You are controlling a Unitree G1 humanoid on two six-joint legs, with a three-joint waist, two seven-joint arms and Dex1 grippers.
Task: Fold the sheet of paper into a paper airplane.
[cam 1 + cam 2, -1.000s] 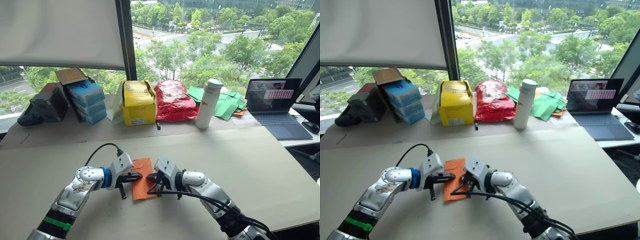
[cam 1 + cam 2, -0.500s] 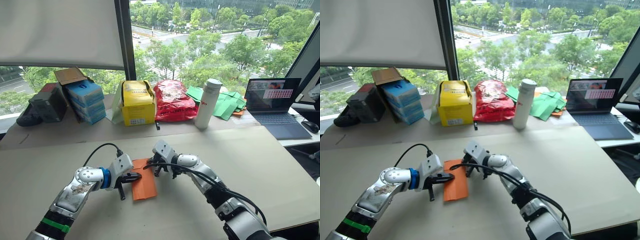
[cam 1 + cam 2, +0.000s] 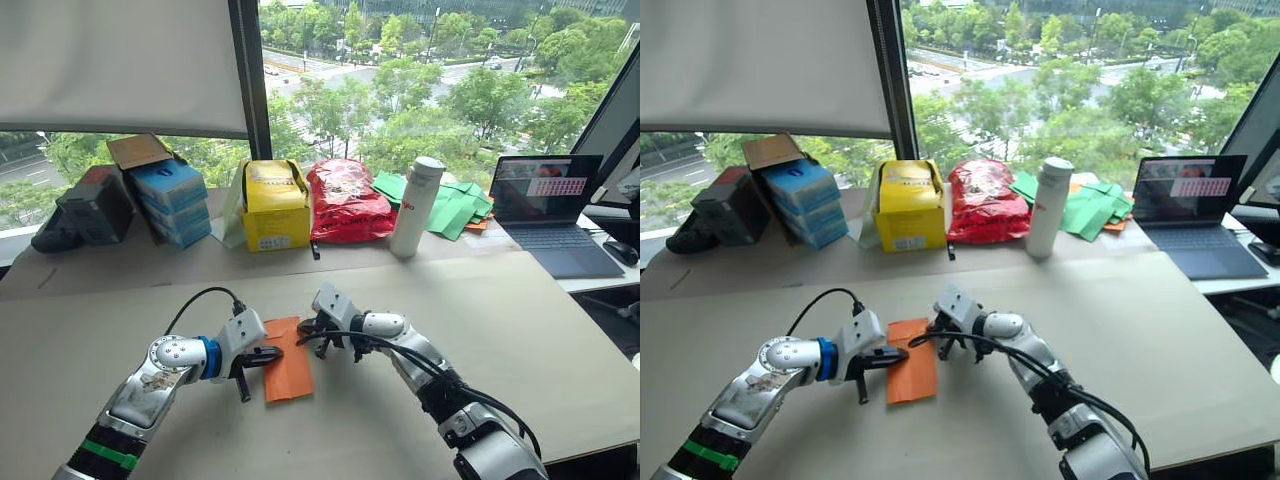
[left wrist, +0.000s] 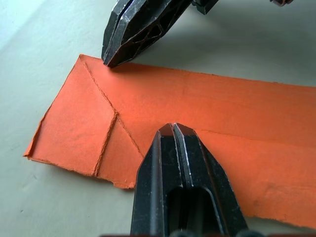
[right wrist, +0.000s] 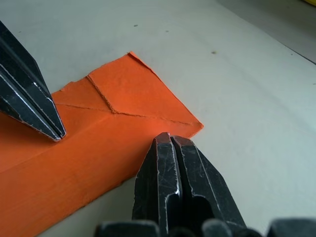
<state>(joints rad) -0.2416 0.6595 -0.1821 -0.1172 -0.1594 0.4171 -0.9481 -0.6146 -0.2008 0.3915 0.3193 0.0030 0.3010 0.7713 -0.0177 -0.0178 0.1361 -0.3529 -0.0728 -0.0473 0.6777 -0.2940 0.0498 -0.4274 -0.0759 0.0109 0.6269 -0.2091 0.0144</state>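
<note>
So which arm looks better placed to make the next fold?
Probably the right. The left gripper has its shut fingers pressed on the sheet of paper, pinning it, while the right gripper sits shut at the creased far edge.

Thin matt bright orange sheet of paper (image 4: 207, 113) with raised creases and slightly ragged edges, smooth matt beige table top (image 3: 520, 330), scuffed semi-glossy black plastic left gripper (image 4: 173, 129) fingers, likewise scratched black right gripper (image 5: 170, 140) fingers
</note>
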